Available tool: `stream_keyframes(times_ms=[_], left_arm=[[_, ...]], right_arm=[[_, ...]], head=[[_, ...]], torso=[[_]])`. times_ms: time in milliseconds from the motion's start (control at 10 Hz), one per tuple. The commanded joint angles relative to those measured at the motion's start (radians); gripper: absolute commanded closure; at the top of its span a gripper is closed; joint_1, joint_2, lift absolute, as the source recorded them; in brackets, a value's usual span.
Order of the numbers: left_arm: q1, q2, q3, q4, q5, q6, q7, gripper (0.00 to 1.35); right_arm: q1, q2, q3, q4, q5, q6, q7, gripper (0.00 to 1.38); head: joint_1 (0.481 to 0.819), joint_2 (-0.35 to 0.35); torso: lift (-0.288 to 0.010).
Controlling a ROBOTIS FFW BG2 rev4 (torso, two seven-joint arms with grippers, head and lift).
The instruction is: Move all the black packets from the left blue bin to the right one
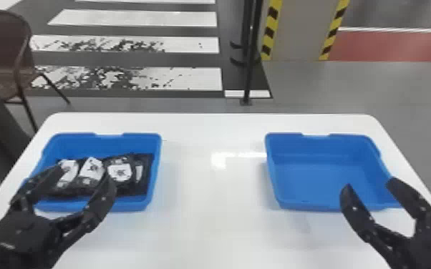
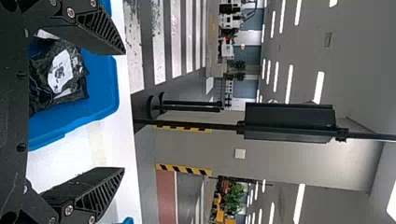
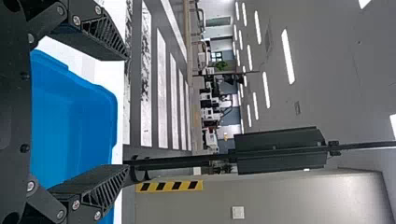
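So the left pincer (image 1: 85, 172) is hanging closest, fingers spread, black packets (image 1: 134, 184) lying just ahead and below in the left blue bin (image 1: 129, 205); right pincer's (image 1: 369, 183) gaping too.

Black packets (image 1: 127, 182) crinkled, glossy; left bin (image 1: 78, 145), right bin (image 1: 318, 146) smooth plastic; table (image 1: 204, 229) glossy.

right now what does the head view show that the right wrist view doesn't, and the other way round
Head view: the black packets in the left blue bin, the left end effector over that bin, and a brown chair.

Right wrist view: ceiling lights and a dark panel.

Both: the right blue bin, the right end effector with fingers apart, the white table, and white floor stripes.
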Motion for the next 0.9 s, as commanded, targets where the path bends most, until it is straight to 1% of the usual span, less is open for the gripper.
stream_keyframes(times_ms=[0, 700, 800], left_arm=[[0.0, 0.0, 0.0, 0.001, 0.0, 0.0, 0.0, 0.15], [0.0, 0.0, -0.002, 0.001, 0.0, 0.005, 0.0, 0.15], [-0.005, 0.0, 0.0, 0.001, -0.004, 0.02, 0.001, 0.15]], right_arm=[[0.0, 0.001, 0.0, 0.0, 0.0, 0.0, 0.0, 0.21], [0.0, 0.001, 0.0, 0.0, -0.004, 0.0, 0.0, 0.21], [0.0, 0.001, 0.0, 0.0, -0.004, 0.0, 0.0, 0.21]], head=[[0.695, -0.022], [0.695, -0.022], [0.695, -0.023]], torso=[[-0.14], [-0.14], [-0.14]])
